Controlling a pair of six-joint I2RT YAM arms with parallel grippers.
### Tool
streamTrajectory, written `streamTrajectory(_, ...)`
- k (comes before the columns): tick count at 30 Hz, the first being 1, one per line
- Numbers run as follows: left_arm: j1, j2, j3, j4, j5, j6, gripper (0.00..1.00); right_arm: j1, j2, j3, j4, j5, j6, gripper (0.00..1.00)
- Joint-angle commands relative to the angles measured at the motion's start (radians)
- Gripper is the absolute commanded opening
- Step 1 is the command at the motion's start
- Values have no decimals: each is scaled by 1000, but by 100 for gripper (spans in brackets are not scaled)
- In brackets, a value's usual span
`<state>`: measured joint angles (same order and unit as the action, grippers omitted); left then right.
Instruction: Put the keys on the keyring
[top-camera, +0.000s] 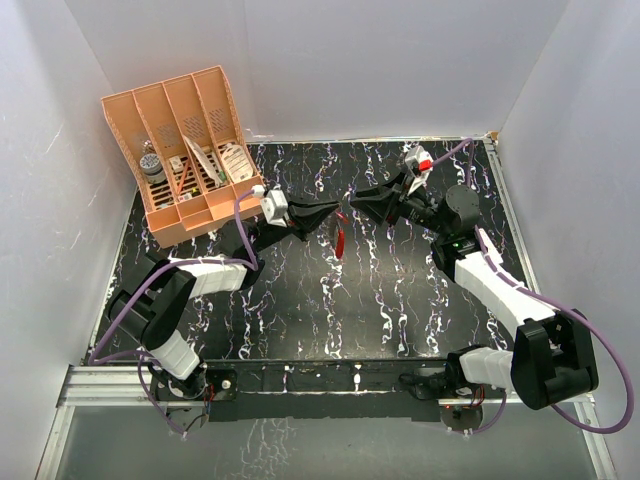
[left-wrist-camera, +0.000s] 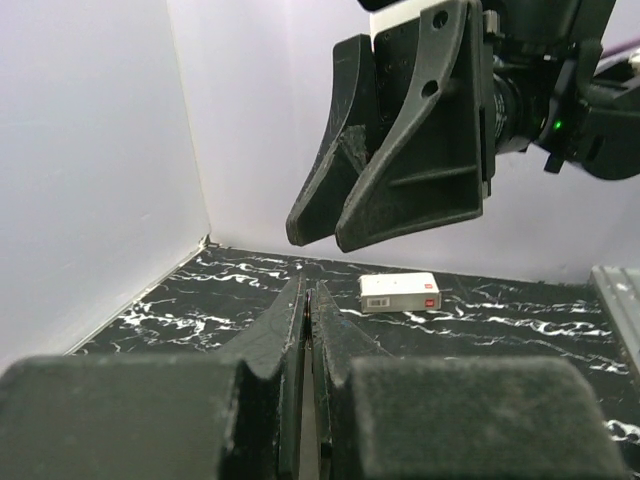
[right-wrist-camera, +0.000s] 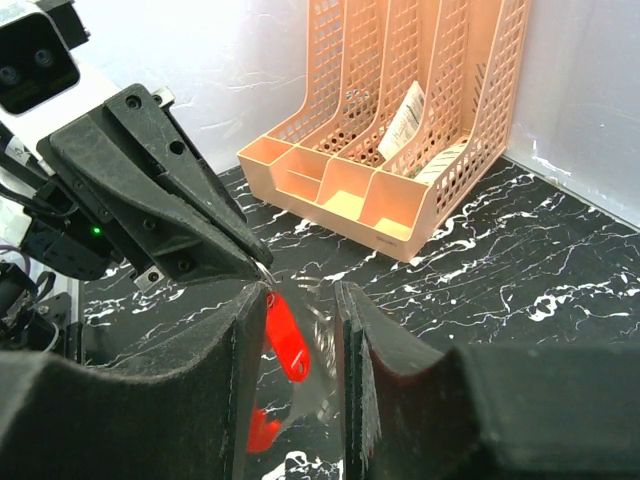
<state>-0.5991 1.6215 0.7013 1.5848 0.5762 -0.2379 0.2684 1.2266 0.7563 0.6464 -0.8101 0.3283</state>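
Note:
The keyring (right-wrist-camera: 285, 335) is a red oval tag on a thin wire ring, and it hangs from the tips of my left gripper (top-camera: 328, 215). That gripper is shut on the ring; in its own wrist view the left gripper (left-wrist-camera: 306, 290) shows only a sliver between its pads. My right gripper (right-wrist-camera: 300, 290) faces it tip to tip, jaws apart, with the tag dangling between them close to the left-hand finger and touching neither pad. From above, the keyring (top-camera: 340, 240) hangs just below the left gripper's tips. A red smear and pale sheen lower down are swinging parts of the hanging thing. The keys are not identifiable in any view.
A peach file rack (top-camera: 190, 150) with papers and small items stands at the back left, also seen as the rack (right-wrist-camera: 400, 150). A small white box with red marks (top-camera: 419, 160) lies near the back right, the same box (left-wrist-camera: 400, 292) beyond my left fingertips. White walls enclose the black marbled table.

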Motion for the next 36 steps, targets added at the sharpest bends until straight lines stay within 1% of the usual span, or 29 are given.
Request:
streamTrajectory(1,-5,-57,0,202,34,139,0,0,-26,9,-4,35,-32,32)
streamTrajectory(10,-5,-31,33,202,45,136,0,-2,-42,6,-52,38,-73,31)
streamTrajectory(21,-4,-30,70,202,72,100,0,-9,-60,-20,-26,14,-134,32)
streamTrajectory(28,-4,-35,74,202,64,76,0,-9,-59,-17,17,-17,-119,32)
streamTrajectory(36,-4,-18,120,202,48,23,0,-9,-17,46,50,-79,-82,33)
